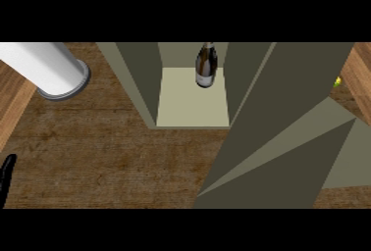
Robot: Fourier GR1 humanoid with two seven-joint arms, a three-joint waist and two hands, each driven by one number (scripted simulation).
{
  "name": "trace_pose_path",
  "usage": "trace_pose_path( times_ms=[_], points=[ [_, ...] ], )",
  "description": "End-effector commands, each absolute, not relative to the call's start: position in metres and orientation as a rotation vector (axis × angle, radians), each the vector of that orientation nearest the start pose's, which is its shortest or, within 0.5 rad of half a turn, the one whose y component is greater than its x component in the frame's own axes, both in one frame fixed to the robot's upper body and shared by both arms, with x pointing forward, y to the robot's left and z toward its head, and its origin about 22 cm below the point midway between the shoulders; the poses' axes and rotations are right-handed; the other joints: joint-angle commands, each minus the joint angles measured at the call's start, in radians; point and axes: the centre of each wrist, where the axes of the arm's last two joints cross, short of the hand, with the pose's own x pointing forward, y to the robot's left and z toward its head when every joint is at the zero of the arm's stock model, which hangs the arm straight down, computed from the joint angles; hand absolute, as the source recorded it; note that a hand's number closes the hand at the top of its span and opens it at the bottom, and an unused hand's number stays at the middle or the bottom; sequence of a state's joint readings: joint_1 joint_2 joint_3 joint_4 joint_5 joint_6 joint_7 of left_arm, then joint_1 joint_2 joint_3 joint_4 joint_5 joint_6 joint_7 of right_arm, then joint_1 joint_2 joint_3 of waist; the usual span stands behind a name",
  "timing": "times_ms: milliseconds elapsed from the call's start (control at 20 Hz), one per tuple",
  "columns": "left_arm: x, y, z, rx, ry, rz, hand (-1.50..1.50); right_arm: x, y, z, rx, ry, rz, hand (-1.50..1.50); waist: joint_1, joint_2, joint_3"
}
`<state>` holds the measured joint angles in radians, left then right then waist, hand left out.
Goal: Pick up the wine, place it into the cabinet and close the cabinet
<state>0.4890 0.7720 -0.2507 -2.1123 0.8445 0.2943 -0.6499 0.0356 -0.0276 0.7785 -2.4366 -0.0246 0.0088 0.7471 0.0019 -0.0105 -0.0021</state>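
A dark wine bottle [206,66] with a pale label stands upright inside the grey-green cabinet [192,105], toward the back of its pale shelf. The cabinet's door [286,132] hangs open, swung out to the right and toward me, filling the right half of the view. Only a sliver of my left hand [7,176] shows at the lower left edge, black and held upright; its fingers cannot be made out. My right hand does not show; nothing touches the bottle.
A white cylinder with a grey rim [51,71] stands at the upper left on the brown wooden counter [109,147]. A small yellow-green thing [337,81] peeks out behind the door at the right edge.
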Motion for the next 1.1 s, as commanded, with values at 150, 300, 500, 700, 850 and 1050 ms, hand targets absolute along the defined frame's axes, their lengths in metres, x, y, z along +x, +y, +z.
trace_pose_path(
  times_ms=[150,300,500,700,850,1050],
  points=[
    [0.128,0.321,0.089,-0.132,-1.966,0.181,-1.50,0.085,-0.089,0.195,0.742,-1.651,0.652,1.50,0.006,0.002,-0.001],
    [0.141,0.319,0.101,-0.167,-1.948,0.209,-1.50,0.088,-0.080,0.194,0.717,-1.680,0.668,1.50,-0.001,0.004,-0.001],
    [0.138,0.323,0.102,-0.189,-1.965,0.202,-1.50,0.100,-0.065,0.193,0.653,-1.752,0.639,1.50,0.015,0.004,-0.001],
    [0.140,0.310,0.096,-0.247,-1.943,0.220,-1.50,0.111,-0.058,0.203,0.619,-1.767,0.635,1.50,0.017,0.008,-0.001],
    [0.144,0.313,0.105,-0.254,-1.950,0.225,-1.50,0.124,-0.049,0.206,0.636,-1.737,0.649,1.50,0.031,0.012,-0.001],
    [0.153,0.310,0.094,-0.237,-1.931,0.228,-1.50,0.139,-0.037,0.217,0.657,-1.733,0.645,1.50,0.025,0.015,-0.002]
  ],
)
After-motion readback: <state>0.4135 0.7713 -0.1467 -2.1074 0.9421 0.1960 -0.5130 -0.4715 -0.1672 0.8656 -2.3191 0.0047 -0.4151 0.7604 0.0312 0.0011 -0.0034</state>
